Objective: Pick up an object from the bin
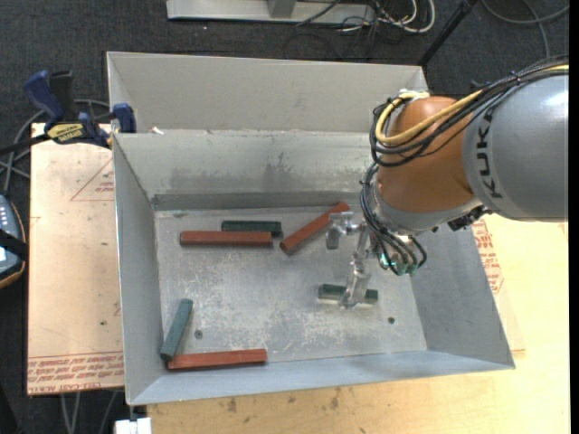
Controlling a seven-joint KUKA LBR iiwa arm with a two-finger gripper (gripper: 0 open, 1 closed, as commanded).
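Camera view: found the gripper (355,298) down at a short dark green block (328,290), right of the middle of the bin (136,269) floor. Couldn't tell whether spread or clamped. Saw nothing lifted, block flat on the floor; needed a firm grip and a lift to finish

**Six Pieces Spread Across Bin Floor**

In the bin (136,269), a long bar (226,238) lies near the back wall, with a short bar (251,228) touching it just behind its right end. Right of both, a slanted bar (314,228) runs toward the back right. The gripper (355,297) stands over a small block (331,290) right of centre, apart from the rest. At front left, a corner bar (176,329) meets a front bar (217,359) lying along the front wall.
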